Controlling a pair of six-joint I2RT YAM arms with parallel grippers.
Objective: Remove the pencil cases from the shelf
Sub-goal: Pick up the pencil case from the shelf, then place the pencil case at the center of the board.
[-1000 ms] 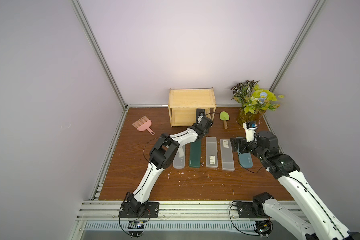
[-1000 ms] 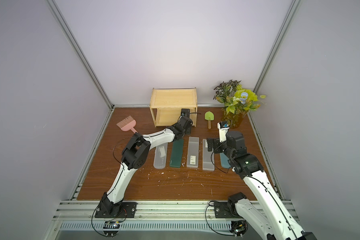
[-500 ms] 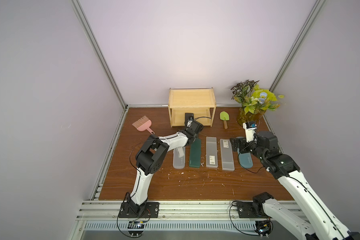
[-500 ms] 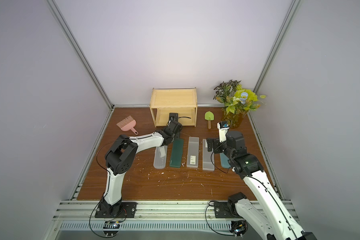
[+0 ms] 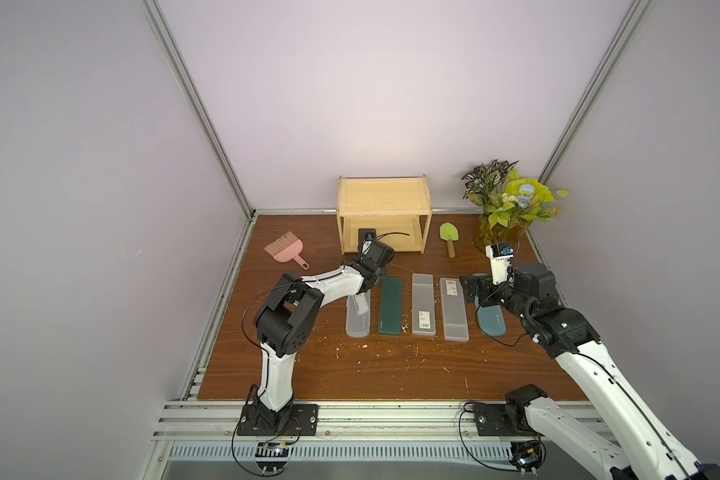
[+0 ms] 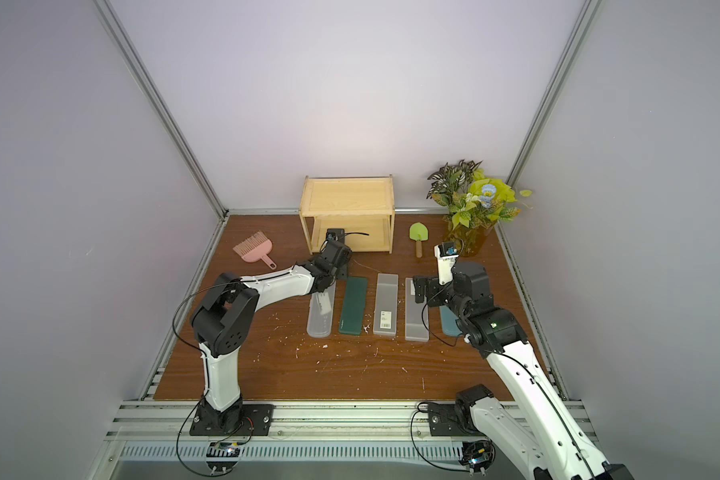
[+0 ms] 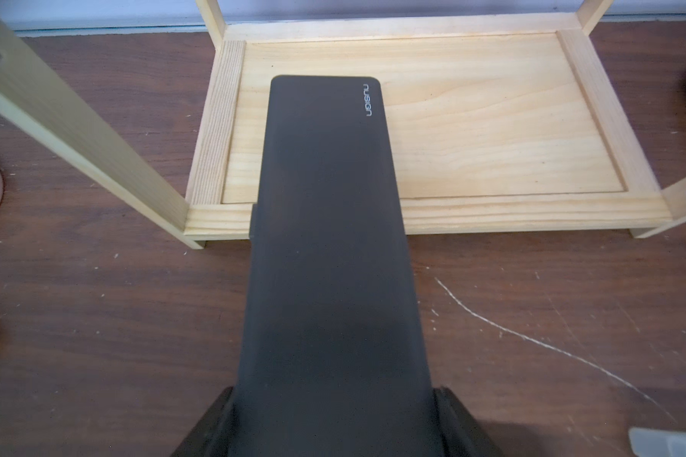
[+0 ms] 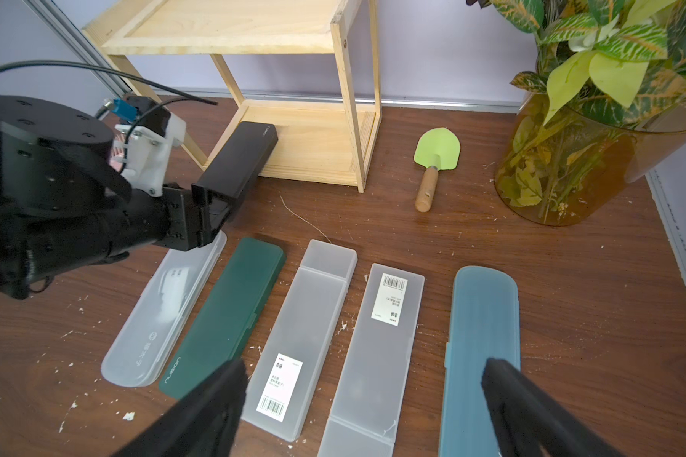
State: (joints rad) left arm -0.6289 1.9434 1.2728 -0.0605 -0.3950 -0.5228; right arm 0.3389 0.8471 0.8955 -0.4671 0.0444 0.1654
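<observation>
Left gripper [image 8: 210,205] is clamping the near end of the black pencil case [image 7: 325,237], with its jaws pressing on the two long sides. The case's far end is reaching over the lower board of the wooden shelf [image 7: 492,118], toward the side nearest the pink dustpan brush [image 5: 285,251]. The rest is sticking out past the front rail, above the brown table [image 5: 391,374]. Cannot tell whether it is touching the board.

Right gripper [image 8: 365,366] is hovering with jaws wide apart, gripping nothing, over the teal end of the row.

Five cases are lying side by side on the table in front of the shelf:
- clear rounded case [image 8: 163,312]
- dark green case [image 8: 226,312]
- two frosted grey cases [image 8: 302,328], both barcode-labelled
- teal case [image 8: 482,348]

Green trowel [image 5: 449,232] is lying beside the shelf.
</observation>
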